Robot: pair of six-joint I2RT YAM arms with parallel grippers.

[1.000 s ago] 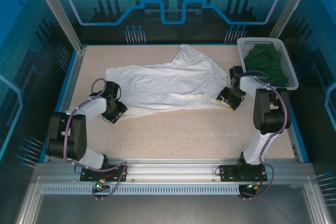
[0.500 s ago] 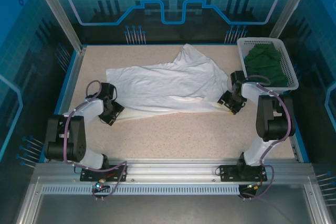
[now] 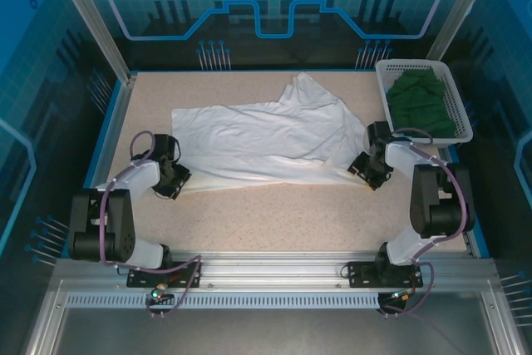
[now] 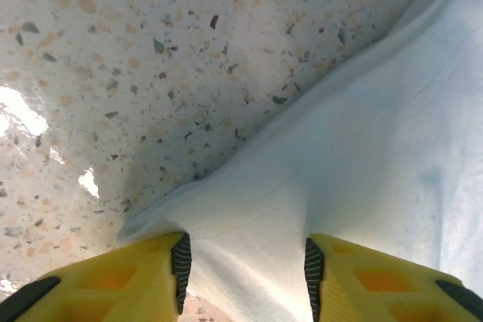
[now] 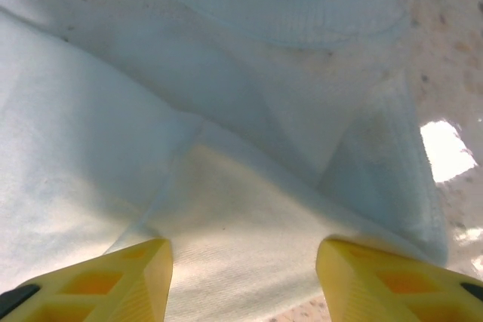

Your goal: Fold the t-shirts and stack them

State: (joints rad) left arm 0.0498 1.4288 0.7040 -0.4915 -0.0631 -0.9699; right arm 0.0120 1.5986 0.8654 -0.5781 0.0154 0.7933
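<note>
White t-shirt (image 3: pixel 266 135) spread flat, corner between parted left gripper (image 4: pixel 245 262), edge between parted right gripper (image 5: pixel 243 265)

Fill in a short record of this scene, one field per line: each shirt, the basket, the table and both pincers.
white shirt: spread out but creased, not folded
green shirt: bunched up inside the basket
basket: white, at the far right corner of the table
table: speckled top, white shirt lying across its far half
left pincer: jaws apart, astride the white shirt's near left edge
right pincer: jaws apart, astride the white shirt's near right edge
stack: none yet
</note>
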